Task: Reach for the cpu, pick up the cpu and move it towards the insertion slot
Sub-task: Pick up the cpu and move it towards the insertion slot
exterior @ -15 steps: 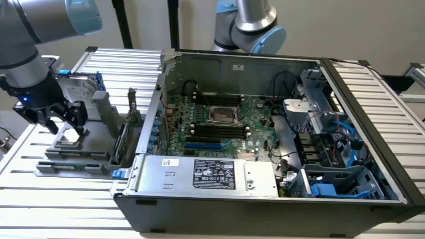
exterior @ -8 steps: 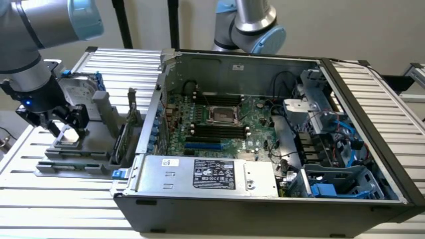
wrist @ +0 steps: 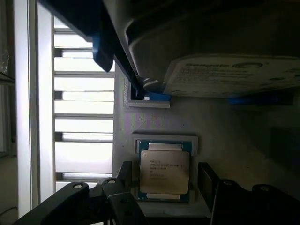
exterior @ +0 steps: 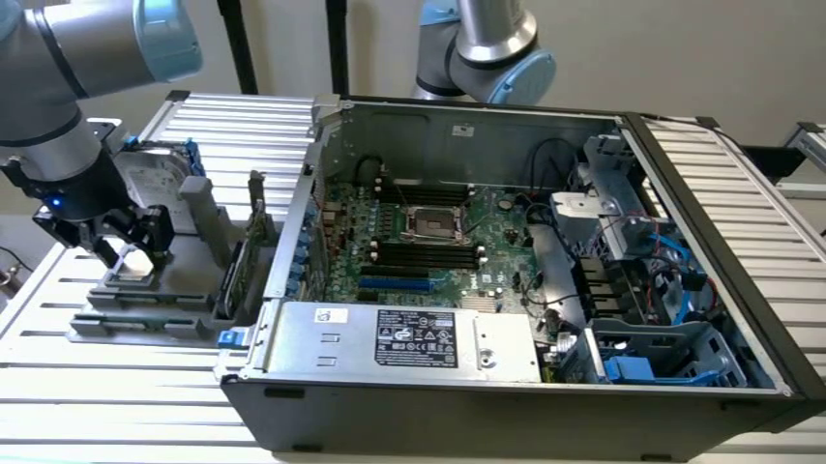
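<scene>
The hand is hovering low over the grey holder on the slatted desk, to the exterior view's left of the open computer case. The cpu is lying flat in a square recess of that holder, metal top up, near the upright hard drive. The fingers are standing apart, one on each side of the chip with a gap showing on both sides, and nothing is being held. The step in hand is judged to be the reach, close to its end. For a sound grasp, keep the fingers centred on the chip so that both meet opposite edges together, level with its thin rim and not the recess wall. Close gently, since a flat chip caught off-centre is likely to tilt or slip. The insertion slot is sitting well apart, on the motherboard inside the case.
</scene>
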`<control>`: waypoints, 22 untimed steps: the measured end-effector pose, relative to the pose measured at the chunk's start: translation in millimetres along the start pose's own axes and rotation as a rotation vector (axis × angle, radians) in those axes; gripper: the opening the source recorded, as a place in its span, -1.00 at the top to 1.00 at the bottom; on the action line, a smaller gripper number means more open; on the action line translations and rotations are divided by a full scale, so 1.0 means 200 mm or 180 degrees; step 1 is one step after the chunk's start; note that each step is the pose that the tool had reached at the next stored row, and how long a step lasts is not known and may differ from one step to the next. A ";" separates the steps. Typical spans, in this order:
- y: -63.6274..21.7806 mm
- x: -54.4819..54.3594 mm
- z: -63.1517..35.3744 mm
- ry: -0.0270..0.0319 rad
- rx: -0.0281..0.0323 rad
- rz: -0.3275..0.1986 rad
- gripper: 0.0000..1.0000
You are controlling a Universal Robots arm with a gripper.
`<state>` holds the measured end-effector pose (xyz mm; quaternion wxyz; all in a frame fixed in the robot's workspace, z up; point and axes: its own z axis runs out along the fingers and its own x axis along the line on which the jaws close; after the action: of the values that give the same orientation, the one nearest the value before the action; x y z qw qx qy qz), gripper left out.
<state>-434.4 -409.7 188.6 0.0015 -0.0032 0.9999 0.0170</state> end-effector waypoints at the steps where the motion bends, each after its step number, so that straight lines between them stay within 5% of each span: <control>1: 0.000 0.00 0.001 0.0000 0.0001 0.0001 -0.35; 22: 0.012 0.00 0.019 0.0003 0.0030 0.0002 -0.35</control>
<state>-434.4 -407.1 185.0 0.0010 -0.0029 0.9999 0.0122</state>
